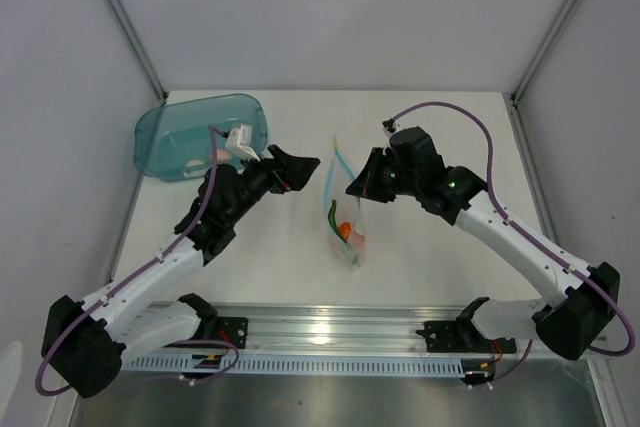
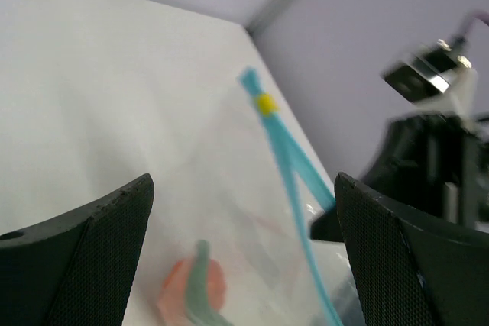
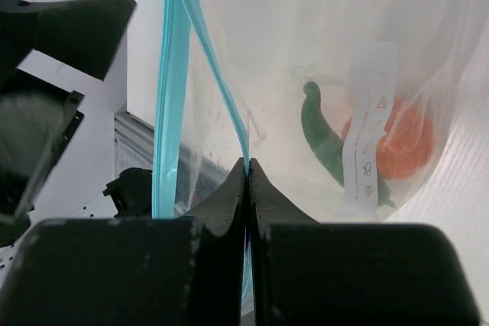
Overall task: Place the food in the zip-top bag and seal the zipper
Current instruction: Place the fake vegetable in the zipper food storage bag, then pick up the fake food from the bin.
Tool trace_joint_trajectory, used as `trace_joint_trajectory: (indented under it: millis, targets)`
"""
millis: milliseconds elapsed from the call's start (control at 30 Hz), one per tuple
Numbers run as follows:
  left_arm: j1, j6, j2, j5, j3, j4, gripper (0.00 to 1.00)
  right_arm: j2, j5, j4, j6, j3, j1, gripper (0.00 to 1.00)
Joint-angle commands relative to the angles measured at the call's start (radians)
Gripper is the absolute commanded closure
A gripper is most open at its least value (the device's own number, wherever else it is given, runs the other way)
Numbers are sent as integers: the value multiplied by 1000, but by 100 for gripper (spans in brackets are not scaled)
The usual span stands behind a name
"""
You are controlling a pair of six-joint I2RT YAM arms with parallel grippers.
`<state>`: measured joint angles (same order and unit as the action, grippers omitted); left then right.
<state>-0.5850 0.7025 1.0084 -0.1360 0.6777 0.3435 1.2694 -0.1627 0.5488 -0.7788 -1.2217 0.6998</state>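
The zip-top bag [image 1: 347, 230] hangs in the middle of the table, and the right gripper [image 1: 356, 187] holds up its mouth. In the right wrist view that gripper [image 3: 246, 163] is shut on one side of the light-blue zipper [image 3: 173, 74]. Food lies in the bag's bottom: a green vegetable [image 3: 321, 137] and an orange fruit [image 3: 403, 140], which also show from above as green [image 1: 333, 214] and orange [image 1: 345, 231]. The left gripper [image 1: 304, 167] stands open just left of the bag's mouth. In its own view its jaws [image 2: 243, 182] are wide apart with the zipper [image 2: 289, 159] and bag between them, touching neither finger.
A teal translucent tub [image 1: 200, 132] lies at the back left behind the left arm, with a pale piece [image 1: 199, 160] inside it. A yellow slider [image 2: 265, 103] sits on the zipper's far end. A metal rail [image 1: 330, 332] runs along the near edge.
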Motion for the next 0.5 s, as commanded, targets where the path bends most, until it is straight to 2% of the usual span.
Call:
trace_joint_trajectory:
  millis: [0,133,267,367,467]
  targets:
    - [1,-26,-53,363,65,-167,0,-21,31,0,36,17,-3,100]
    - [75,18,-25,490,152,-351,1,-21,43,8,58,25,-5,100]
    - [201,80,33,461,220,-475,1,-13,42,8,82,22,-10,100]
    - [296,107,100,406,256,-515,6,-7,35,7,101,18,-14,100]
    - [355,127,168,427,336,-610,10,-5,38,8,121,16,-19,100]
